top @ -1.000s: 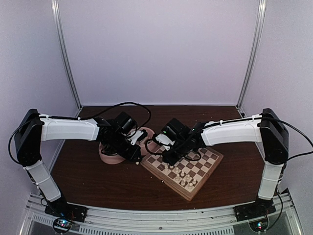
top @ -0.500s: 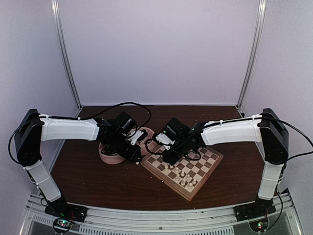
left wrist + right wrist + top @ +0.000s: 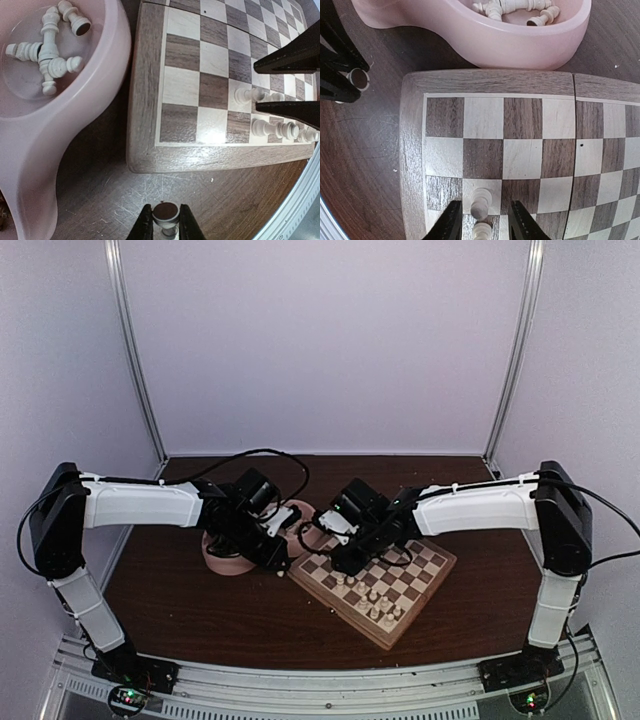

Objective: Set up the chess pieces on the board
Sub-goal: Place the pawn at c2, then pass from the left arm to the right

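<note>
A small booth has pale lilac walls [image 3: 320, 340], with slim metal posts [image 3: 135, 360] rising at the upper left and upper right of the overhead frame. Its floor is a dark brown wooden table [image 3: 170, 605]. The close views show the wood scuffed with fine pale scratches. A ribbed metal rail [image 3: 320, 685] runs along the bottom edge. Two white-and-black arms reach in from the lower left and lower right and meet near the centre.

A checkered wooden board [image 3: 425, 570] with a light rim sits just right of centre, turned cornerwise. A pink dish [image 3: 222, 562] lies on the table just left of it, partly hidden under the left arm. White chess pieces [image 3: 375, 602] stand in a cluster on the board's lower squares. Others lie jumbled in the dish's bowl, at the upper left of the left wrist view.

The left claw [image 3: 165, 209], at the bottom centre of its own view, is clamped on one held piece [image 3: 166, 214]. The piece's round dark base faces the camera, above bare table just off the board's corner.

The right claw [image 3: 485, 205], at the bottom centre of its view, has its fingers apart. They stand on either side of an upright white piece [image 3: 480, 199] near the board's left rim, with a gap on each side.
</note>
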